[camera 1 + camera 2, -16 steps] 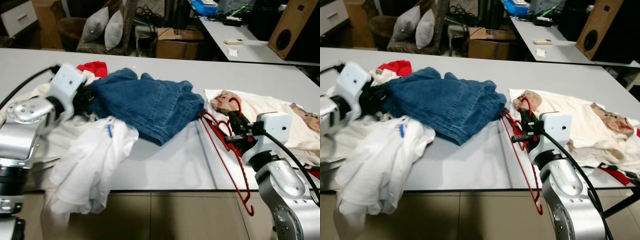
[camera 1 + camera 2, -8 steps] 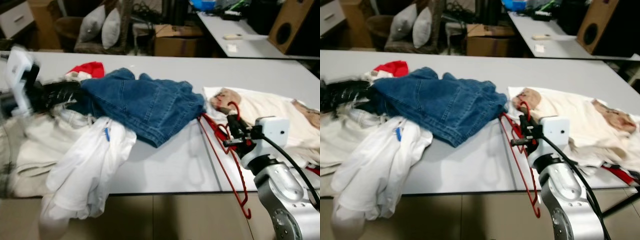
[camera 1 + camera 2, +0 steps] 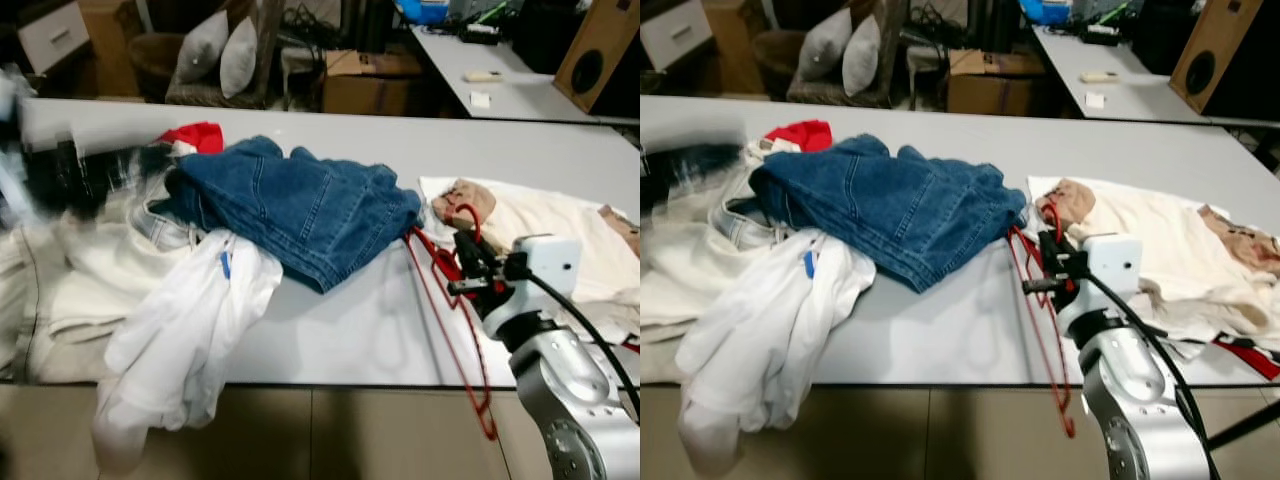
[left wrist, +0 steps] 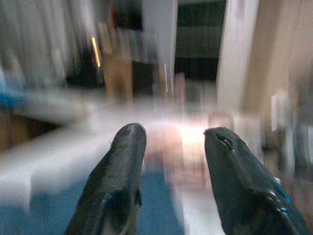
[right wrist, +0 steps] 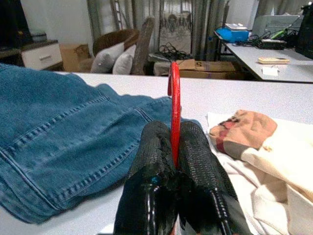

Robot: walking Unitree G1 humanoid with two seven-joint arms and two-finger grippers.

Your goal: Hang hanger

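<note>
My right gripper (image 3: 1052, 262) has its fingers clenched on the red hanger (image 3: 1040, 330), whose frame trails over the near edge of the surface (image 3: 940, 330); my left gripper (image 4: 171, 161) is parted, grasping nothing. Lifting well, I judge, means raising it clear of the jeans (image 3: 890, 205) and cream shirt (image 3: 1170, 245). A cardboard box (image 3: 985, 80) stands far behind, contents indiscernible.

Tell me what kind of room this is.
Probably a workroom or lab set up for laundry sorting: a long grey table heaped with jeans, a loudspeaker, and a cluttered desk behind.
</note>
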